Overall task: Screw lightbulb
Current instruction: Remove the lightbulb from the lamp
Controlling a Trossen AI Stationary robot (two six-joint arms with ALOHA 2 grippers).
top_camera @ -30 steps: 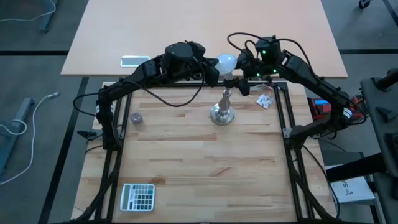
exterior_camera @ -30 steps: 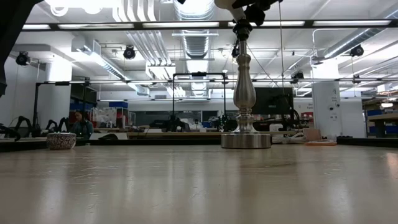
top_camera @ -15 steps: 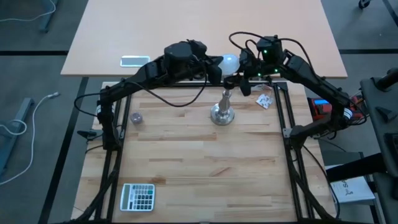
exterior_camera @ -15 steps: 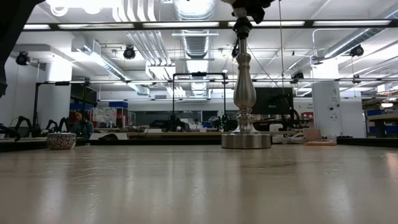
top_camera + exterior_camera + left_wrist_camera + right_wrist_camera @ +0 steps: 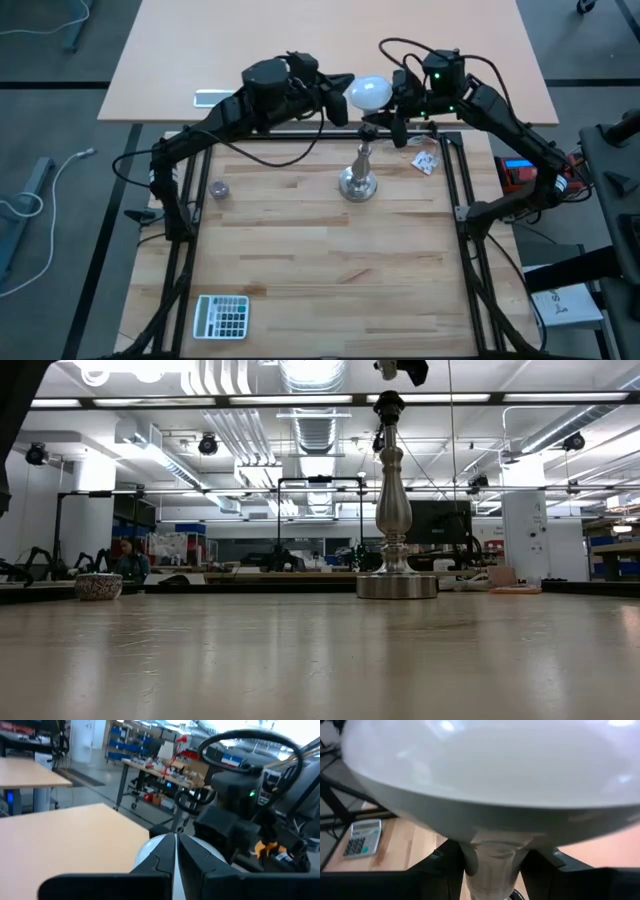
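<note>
White frosted lightbulb (image 5: 367,93) sits up in the air at the far edge of the wooden desk (image 5: 320,260), just beyond the top of the silver stand (image 5: 358,176). We see the right hand (image 5: 398,103) clamped on its grey screw base: in the right wrist view the dark fingers (image 5: 447,865) flank the base, and the globe (image 5: 490,770) fills most of that picture, hiding what lies past it. Left hand (image 5: 338,92) is right beside the globe on its left; its fingers (image 5: 165,855) look pressed together, tips close to the bulb, though we cannot tell if they touch. Low view cuts off both hands and the bulb; only the stand (image 5: 396,510) shows. Small bowl (image 5: 219,189) at far left, contents unreadable. Calculator (image 5: 222,316) near left corner. Middle of desk open.
</note>
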